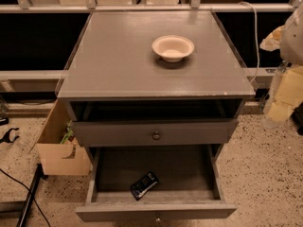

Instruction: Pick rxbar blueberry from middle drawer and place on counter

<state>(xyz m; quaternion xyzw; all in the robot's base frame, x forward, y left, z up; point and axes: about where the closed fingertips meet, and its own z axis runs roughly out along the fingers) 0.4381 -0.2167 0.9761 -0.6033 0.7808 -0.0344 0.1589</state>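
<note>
Blue-black flat snack bar (pixel 144 185) lay in the grey wooden drawer (pixel 156 211), probably light, slippery, best pinched across; tool unseen, state unknowable.

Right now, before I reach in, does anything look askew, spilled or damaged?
Nothing spilled or damaged. The rxbar blueberry lies diagonally near the front of the open middle drawer, not square to its walls. The cream bowl sits upright on the counter. The gripper hangs at the right edge, beside the counter.

No legible txt; rxbar blueberry (pixel 144 185) print unreadable.
</note>
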